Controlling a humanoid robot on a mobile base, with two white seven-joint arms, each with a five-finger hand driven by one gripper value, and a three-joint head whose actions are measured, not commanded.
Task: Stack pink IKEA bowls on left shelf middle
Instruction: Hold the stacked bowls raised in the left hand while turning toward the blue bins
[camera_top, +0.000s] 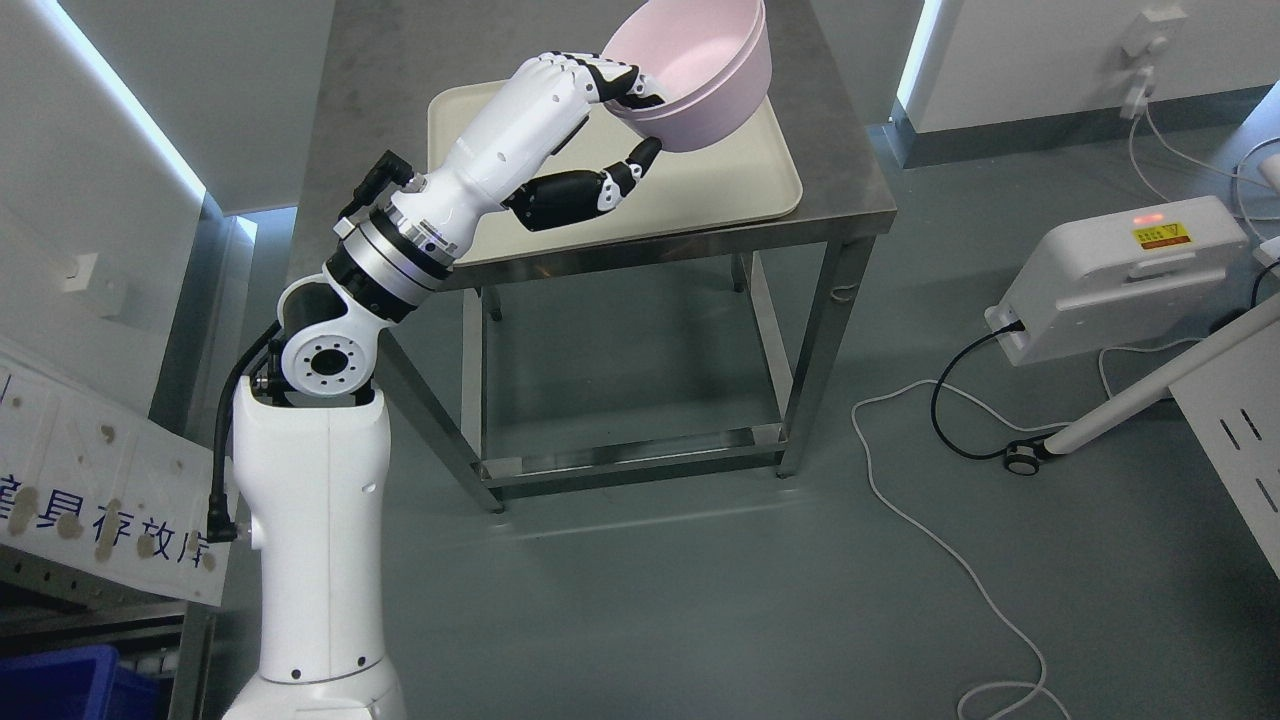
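The left hand (600, 130) grips the near rim of the pink bowl (700, 75), fingers hooked over the edge and thumb underneath; the bowl is tilted, held above the cream tray (700, 185) at the 12 o'clock area of the view. Whether it is one bowl or a nested pair, I cannot tell. The tray lies flat on a steel worktop (840, 170) with an open frame beneath. The floor (700, 600) is grey-green, with white and black cables trailing at 4 o'clock. A white device (1120, 280) showing a red light sits at 3 o'clock. A blue bin (60, 685) is at 8 o'clock.
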